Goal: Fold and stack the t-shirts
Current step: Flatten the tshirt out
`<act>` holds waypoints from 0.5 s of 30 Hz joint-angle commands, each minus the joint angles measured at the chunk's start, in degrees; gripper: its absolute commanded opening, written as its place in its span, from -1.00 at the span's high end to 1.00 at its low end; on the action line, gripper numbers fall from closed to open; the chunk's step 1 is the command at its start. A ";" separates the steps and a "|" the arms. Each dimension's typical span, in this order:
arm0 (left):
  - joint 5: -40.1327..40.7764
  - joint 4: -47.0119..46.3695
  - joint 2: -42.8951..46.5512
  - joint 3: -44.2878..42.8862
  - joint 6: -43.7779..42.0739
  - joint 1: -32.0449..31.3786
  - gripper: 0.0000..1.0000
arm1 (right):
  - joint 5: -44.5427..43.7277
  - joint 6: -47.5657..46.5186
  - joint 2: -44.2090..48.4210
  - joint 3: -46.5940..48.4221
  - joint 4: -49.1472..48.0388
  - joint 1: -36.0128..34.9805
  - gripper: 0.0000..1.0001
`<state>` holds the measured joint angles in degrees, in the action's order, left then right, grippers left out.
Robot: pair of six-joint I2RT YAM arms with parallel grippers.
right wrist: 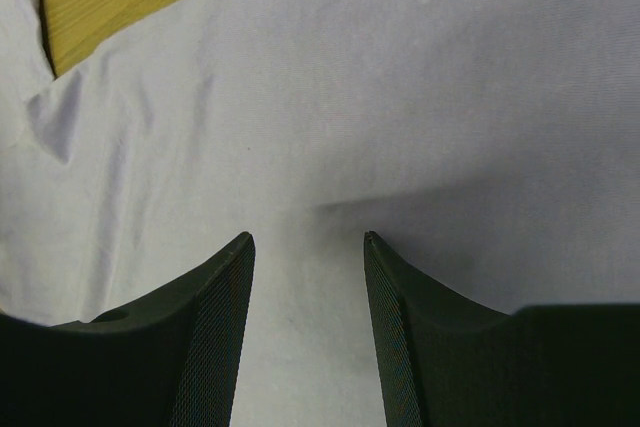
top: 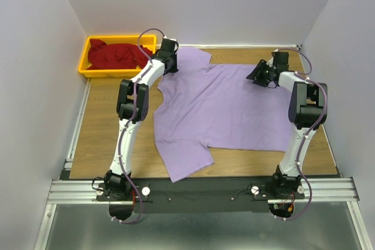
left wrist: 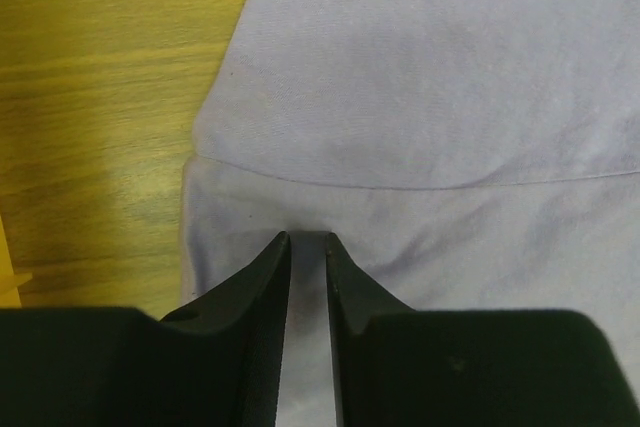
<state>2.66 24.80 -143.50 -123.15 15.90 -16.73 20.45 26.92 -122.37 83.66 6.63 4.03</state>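
– Lying spread flat on the wooden table (top: 105, 121), how is the lavender t-shirt (top: 222, 109) pointed?
– Its long axis is laid across the table from left to right. The neck is turned to the left and the hem to the right, with one sleeve toward the far edge and one toward the near edge. The dark red t-shirt (top: 114, 55) is bunched inside the yellow bin (top: 84, 65) at the far left corner.
– What is shown by the wrist views that is lost from above?
– From above, the gap between the fingers cannot be made out. In the left wrist view the left gripper (left wrist: 307, 239) is seen with only a thin slot between its fingers, at lavender cloth below a curved seam (left wrist: 400, 185); whether cloth is pinched cannot be told. In the right wrist view the right gripper (right wrist: 308, 237) is about half open over smooth cloth, gripping nothing.
– And what is given only by the top view?
– The placing: the left gripper is set at the far sleeve, the right at the hem's far corner.
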 commanded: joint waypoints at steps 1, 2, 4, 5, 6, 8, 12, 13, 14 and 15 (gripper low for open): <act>1.73 5.35 -2.66 -1.91 2.46 0.12 0.47 | -5.14 -0.72 1.08 -1.30 0.49 1.59 -0.11; 1.83 5.44 -2.49 -1.74 3.43 0.12 0.48 | -5.76 -0.81 1.08 -1.39 0.49 1.85 -0.11; 2.09 5.44 -1.96 -1.30 6.24 0.56 0.49 | -6.30 -0.73 0.90 -1.83 0.49 3.08 -0.11; 2.18 5.35 -1.70 -0.60 7.20 0.82 0.50 | -6.38 -0.64 0.99 -2.09 0.40 3.43 -0.11; 2.18 4.65 -1.43 -0.08 8.00 0.91 0.52 | -6.73 -0.55 1.08 -2.53 0.40 4.13 -0.11; 2.44 3.51 -0.29 2.12 9.93 1.17 0.54 | -7.44 -0.64 1.08 -2.89 0.40 4.49 -0.11; 3.14 2.28 0.33 3.36 12.92 1.61 0.66 | -7.79 -0.81 0.82 -3.32 0.40 5.37 -0.11; 3.49 2.19 0.50 3.53 13.45 1.61 0.66 | -7.79 -0.90 0.73 -3.15 0.40 5.46 -0.12; 3.76 1.92 0.68 3.79 14.41 1.70 0.65 | -7.53 -1.16 0.55 -2.89 0.40 5.55 -0.11; 3.93 1.40 0.68 4.06 14.94 1.70 0.66 | -7.18 -1.43 0.11 -2.54 0.48 5.55 -0.12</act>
<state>3.77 24.10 -142.96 -121.60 26.92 -15.75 17.06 26.94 -121.93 82.17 5.39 8.73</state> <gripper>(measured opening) 0.174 0.555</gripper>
